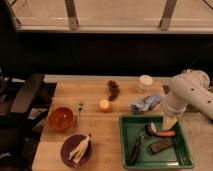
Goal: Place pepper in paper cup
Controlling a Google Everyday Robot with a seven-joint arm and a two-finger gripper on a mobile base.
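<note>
The pepper (166, 133), slim and red-orange, lies in the green tray (150, 163) near its right side. The paper cup (145, 82), short and white, stands at the back of the wooden table, well beyond the tray. My gripper (169, 122) hangs from the white arm (187, 95) that comes in from the right. It sits well above the pepper, at the tray's back right part. It does not touch the pepper.
The tray also holds a black block (161, 146), a black-handled tool (136, 149) and a small white object (151, 129). A blue cloth (145, 103) lies between tray and cup. Further left are a bunch of grapes, orange-pink fruit (104, 105), fork (80, 111), orange bowl (60, 118) and purple plate (71, 150).
</note>
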